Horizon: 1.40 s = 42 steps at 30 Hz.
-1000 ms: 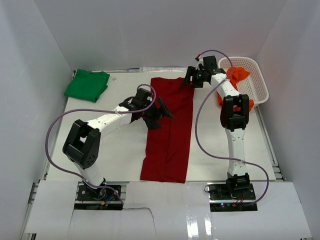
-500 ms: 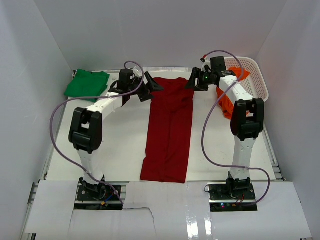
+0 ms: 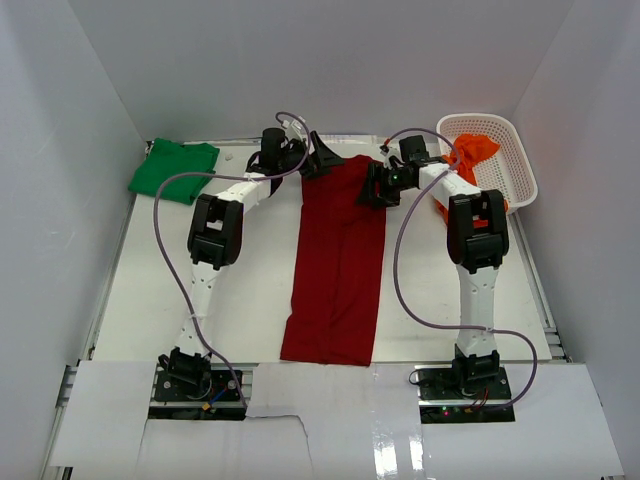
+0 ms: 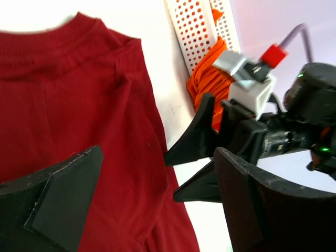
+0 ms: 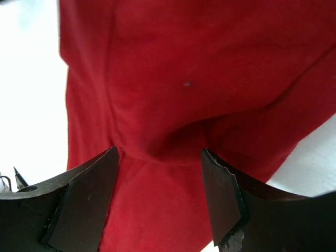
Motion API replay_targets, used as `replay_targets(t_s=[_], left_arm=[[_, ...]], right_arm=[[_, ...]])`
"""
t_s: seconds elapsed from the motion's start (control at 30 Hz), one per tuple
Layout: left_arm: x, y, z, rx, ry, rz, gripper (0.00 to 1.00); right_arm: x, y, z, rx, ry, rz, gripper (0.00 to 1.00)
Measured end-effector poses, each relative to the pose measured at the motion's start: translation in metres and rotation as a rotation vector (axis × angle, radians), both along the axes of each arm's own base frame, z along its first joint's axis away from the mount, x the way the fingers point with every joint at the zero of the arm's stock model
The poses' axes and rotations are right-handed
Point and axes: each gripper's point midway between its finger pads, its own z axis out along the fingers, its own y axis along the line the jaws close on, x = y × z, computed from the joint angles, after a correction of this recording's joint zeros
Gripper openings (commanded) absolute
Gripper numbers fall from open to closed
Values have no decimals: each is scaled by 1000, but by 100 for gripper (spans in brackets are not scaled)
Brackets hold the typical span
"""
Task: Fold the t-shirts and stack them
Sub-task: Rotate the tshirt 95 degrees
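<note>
White surface (image 3: 250, 270) carries the dark red t-shirt (image 3: 338, 260), narrowed lengthwise; left fingers (image 4: 58, 205) and right fingers (image 5: 84, 199) gape over its collar end. Next, likely: pinch both corners, fold toward frame bottom.

In the top view, both arms cover the collar end of the dark red t-shirt (image 3: 338, 260); you cannot judge contact with the cloth there. The right arm (image 3: 470, 225) and the basket (image 3: 522, 165) wall hide part of the orange t-shirt (image 3: 479, 149). In the left wrist view, the bottom edge cuts off the left fingers (image 4: 60, 202), and the left edge cuts the red shirt. In the right wrist view, the right fingers (image 5: 86, 197) run off the bottom edge; the shirt overruns the top and right edges.
</note>
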Motion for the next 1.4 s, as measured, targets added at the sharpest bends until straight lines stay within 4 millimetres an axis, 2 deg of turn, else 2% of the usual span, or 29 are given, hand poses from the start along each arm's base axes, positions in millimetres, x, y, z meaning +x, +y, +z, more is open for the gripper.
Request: replay_targets(t_s=[0.2,0.3,0.4,0.47,0.53,0.6,0.77,0.97,1.2,1.23,1.27,1.33,1.37,1.4], left_arm=[[20,2,-1,-21,-47,-1,98],[25,4,-10,-24,-50,-1,98],[28,8,-27,-22,-30,3,98],[28,10,-39,-18,-13,4,98],[28,10,-50,-16,0,4,98],[29,10,-50,-23,-7,-1,98],[33,9,-50,-29,-30,-1,98],[35,9,-50,-30,-39,0,98],[37,11,-51,-15,-64,6,98],[38,11,-51,-14,-66,7,98],[38,11,-51,-12,-68,8,98],[38,11,-51,-11,-71,8,98],[39,12,-50,-10,-73,9,98],[40,12,-50,-9,-75,11,98]], right_arm=[[1,-1,-8,-9,5,-2,70],[4,0,-8,-5,-7,0,70],[5,1,-10,-1,-13,1,70],[3,1,-13,-2,-10,1,64],[2,0,-17,-5,-9,5,41],[2,0,-19,-5,-4,5,31],[-10,2,-31,1,18,7,32],[-30,-5,-20,-11,13,-4,27],[-36,-10,5,-35,-8,-45,31],[-36,-11,7,-41,-8,-52,35],[-37,-12,7,-49,-2,-60,45],[-41,-15,5,-69,29,-74,59],[-45,-17,2,-82,48,-80,72],[-48,-19,0,-93,68,-88,79]])
